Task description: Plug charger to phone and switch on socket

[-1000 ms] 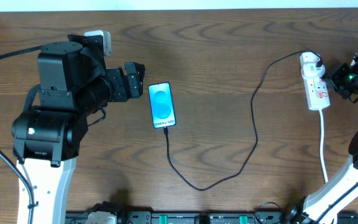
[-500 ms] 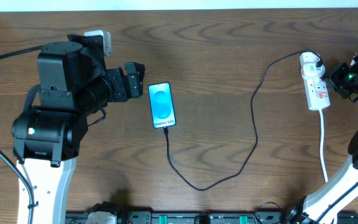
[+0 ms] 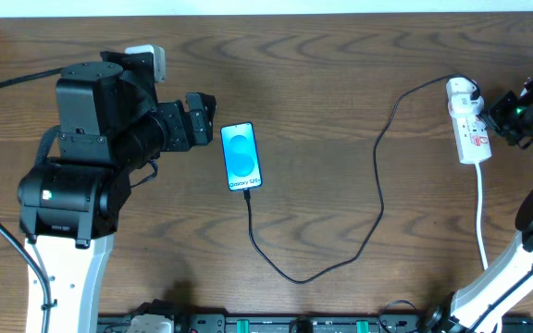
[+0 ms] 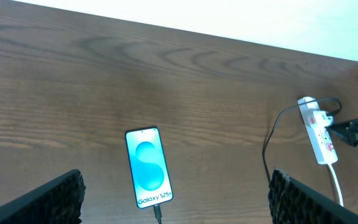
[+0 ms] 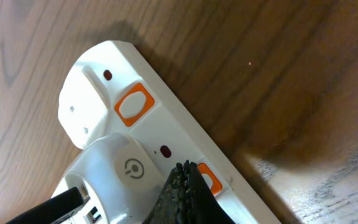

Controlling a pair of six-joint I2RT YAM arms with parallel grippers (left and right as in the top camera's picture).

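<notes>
At the right side of the desk [image 3: 322, 65], our right gripper [image 5: 185, 177] is clenched on nothing, its tips over an orange switch [image 5: 209, 182] of the socket [image 3: 468, 125], which lies just left of it with its long axis running away from us. The charger [image 3: 378, 190] already reaches the phone [image 3: 241, 156] mid-desk (the left gripper [image 3: 202, 120], spread wide, sits beside the phone, well apart from the socket).

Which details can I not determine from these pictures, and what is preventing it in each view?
Right wrist: the shut right hand covers part of the orange switch, so whether the socket is on is unclear.
Left wrist: the bottom edge cuts off the charger just below the phone.
Overhead: the socket's red markings are too small to read.
</notes>
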